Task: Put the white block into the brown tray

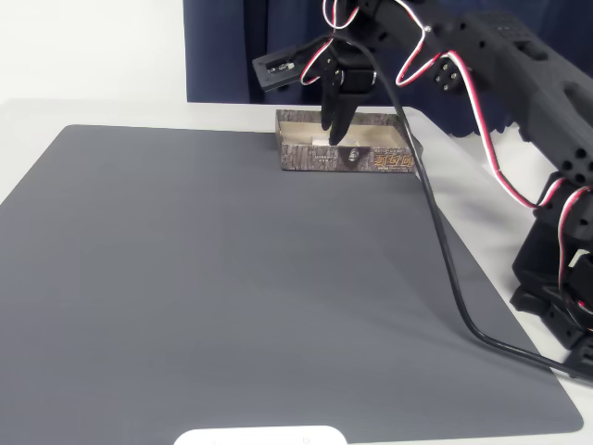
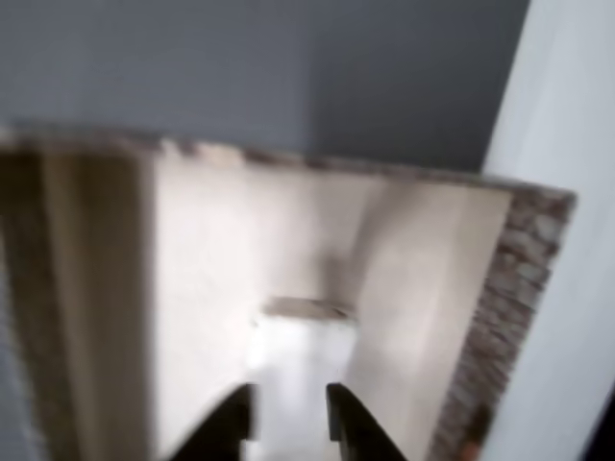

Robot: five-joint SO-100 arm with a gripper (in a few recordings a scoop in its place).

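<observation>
The brown tray (image 1: 347, 158) stands at the far edge of the grey mat, its bark-patterned front wall with gold lettering facing me. My gripper (image 1: 332, 132) reaches down into it from above, over its left half. In the wrist view the white block (image 2: 300, 355) sits between the two dark fingertips (image 2: 229, 427), which are closing on it, with the tray's cream floor (image 2: 202, 288) right behind it. A small white bit of the block (image 1: 320, 141) peeks out below the fingers. The wrist view is blurred.
The grey mat (image 1: 241, 297) covers most of the table. A black cable (image 1: 445, 250) runs from the gripper across the mat's right side to the arm's base (image 1: 556, 278). A flat white rounded object (image 1: 259, 436) lies at the near edge. Dark blue curtain behind.
</observation>
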